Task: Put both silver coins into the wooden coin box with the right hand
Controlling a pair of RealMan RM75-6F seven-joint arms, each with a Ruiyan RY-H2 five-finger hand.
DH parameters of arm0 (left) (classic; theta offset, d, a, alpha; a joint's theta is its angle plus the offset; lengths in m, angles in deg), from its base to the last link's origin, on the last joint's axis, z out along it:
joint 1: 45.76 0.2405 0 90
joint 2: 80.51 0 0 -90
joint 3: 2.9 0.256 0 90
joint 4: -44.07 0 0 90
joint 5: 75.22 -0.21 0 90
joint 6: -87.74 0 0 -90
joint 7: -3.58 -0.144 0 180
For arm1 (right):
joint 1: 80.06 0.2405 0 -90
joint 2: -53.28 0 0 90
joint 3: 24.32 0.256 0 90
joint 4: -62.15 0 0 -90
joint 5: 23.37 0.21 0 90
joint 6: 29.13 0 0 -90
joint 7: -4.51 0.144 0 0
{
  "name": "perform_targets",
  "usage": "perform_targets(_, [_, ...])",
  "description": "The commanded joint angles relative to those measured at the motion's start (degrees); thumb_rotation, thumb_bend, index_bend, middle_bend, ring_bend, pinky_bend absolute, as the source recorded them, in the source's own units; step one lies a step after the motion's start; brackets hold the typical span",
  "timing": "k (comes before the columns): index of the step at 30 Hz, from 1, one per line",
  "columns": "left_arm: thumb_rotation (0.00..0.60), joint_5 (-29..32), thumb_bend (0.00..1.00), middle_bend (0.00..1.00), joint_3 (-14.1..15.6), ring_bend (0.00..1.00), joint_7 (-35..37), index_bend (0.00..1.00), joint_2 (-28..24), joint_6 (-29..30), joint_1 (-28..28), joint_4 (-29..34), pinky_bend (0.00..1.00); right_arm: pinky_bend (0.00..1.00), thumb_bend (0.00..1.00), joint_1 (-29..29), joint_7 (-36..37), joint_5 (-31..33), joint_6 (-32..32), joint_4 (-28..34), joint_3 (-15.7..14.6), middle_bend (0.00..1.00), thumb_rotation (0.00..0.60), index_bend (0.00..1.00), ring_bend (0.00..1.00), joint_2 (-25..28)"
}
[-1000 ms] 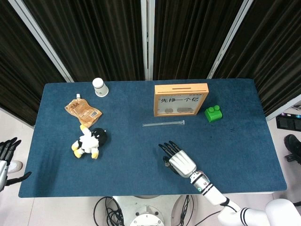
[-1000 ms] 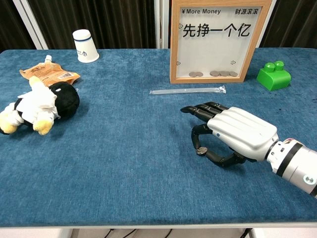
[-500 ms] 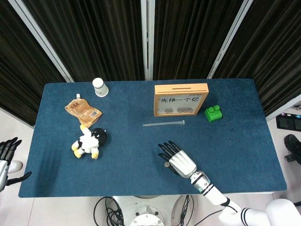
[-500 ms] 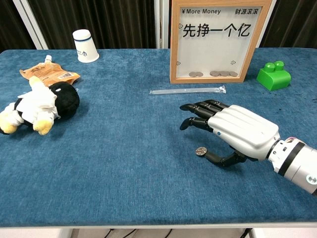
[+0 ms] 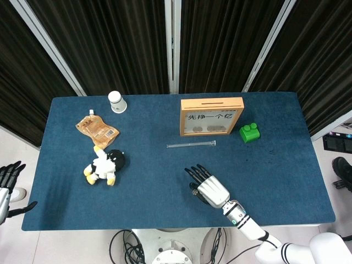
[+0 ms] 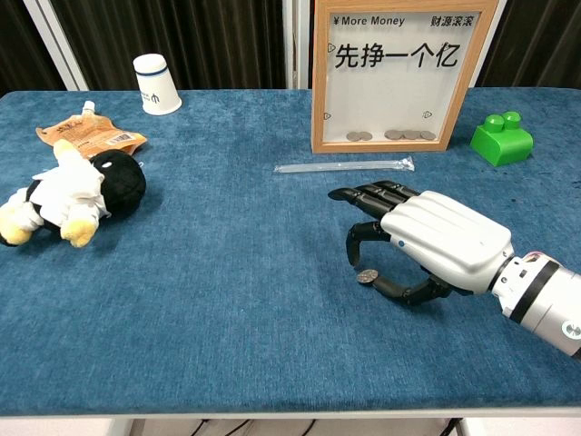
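A: Where is the silver coin (image 6: pixel 367 276)?

B: On the right thumb's tip, just above the blue bench (image 6: pixel 227 272), near the front, under the right hand (image 6: pixel 427 241). One fingertip curls down to it from above and the thumb is under it, and the coin rests on the thumb's tip, off the cloth. Only one loose coin shows.

A: So the fingers (image 6: pixel 363 195) pinch it?

B: Not clearly. The others stretch forward, slightly apart; I cannot tell whether the curled one grips it.

A: And the wooden coin box (image 5: pixel 212 116)?

B: Upright at the back of the bench, well apart from the hand, with coins behind its glass. A clear tube (image 6: pixel 345 166) lies between them.

A: The left hand (image 5: pixel 7 179)?

B: Off the bench's left edge, fingers spread, holding nothing.
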Motion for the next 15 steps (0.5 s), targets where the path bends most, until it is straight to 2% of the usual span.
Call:
perform_targets(1, [0.6, 0.0, 0.09, 0.01, 0.0, 0.0, -0.1, 0.06, 0.0, -0.1, 0.0, 0.0, 0.0, 0.0, 0.34, 0.0, 0.0, 0.1, 0.0, 0.0, 0.0, 0.02, 0.6, 0.46, 0.0, 0.0])
perform_targets(15, [0.6, 0.2, 0.09, 0.01, 0.0, 0.0, -0.2, 0.06, 0.2, -0.2, 0.0, -0.3, 0.0, 0.0, 0.34, 0.0, -0.2, 0.7, 0.2, -0.5, 0.5, 0.03, 0.6, 0.54, 0.0, -0.5])
